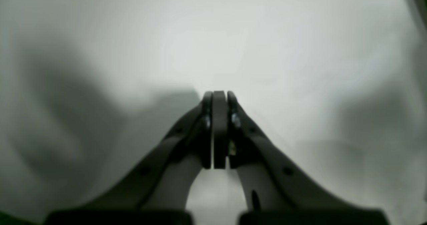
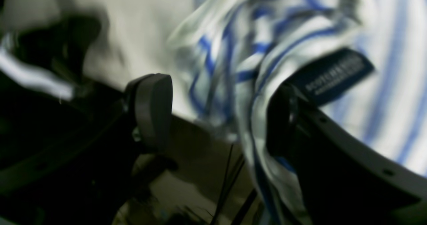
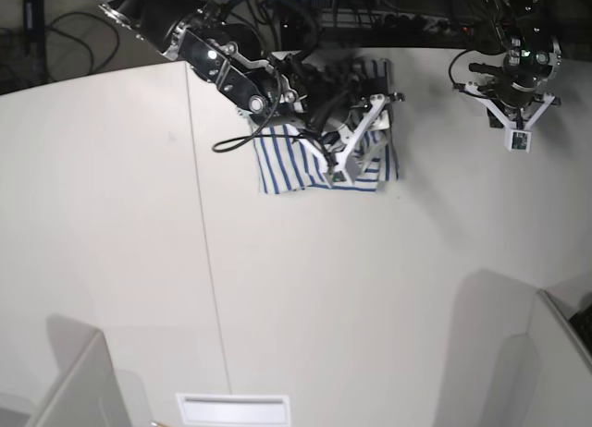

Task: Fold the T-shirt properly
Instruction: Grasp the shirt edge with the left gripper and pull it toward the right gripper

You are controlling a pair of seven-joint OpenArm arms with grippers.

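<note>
The T-shirt lies bunched at the far middle of the table, white with thin blue stripes. My right gripper hovers over its right part. In the right wrist view the right gripper stands open, jaws wide apart. A blurred fold of the T-shirt hangs between them against the right-hand finger, and the dark label shows just past that finger. My left gripper is off at the far right, away from the cloth. In the left wrist view the left gripper is shut on nothing over bare table.
The white table has a seam running down its left side. White panels stand at the near left and near right corners. A flat white slot sits at the front edge. Cables lie behind the table's far edge.
</note>
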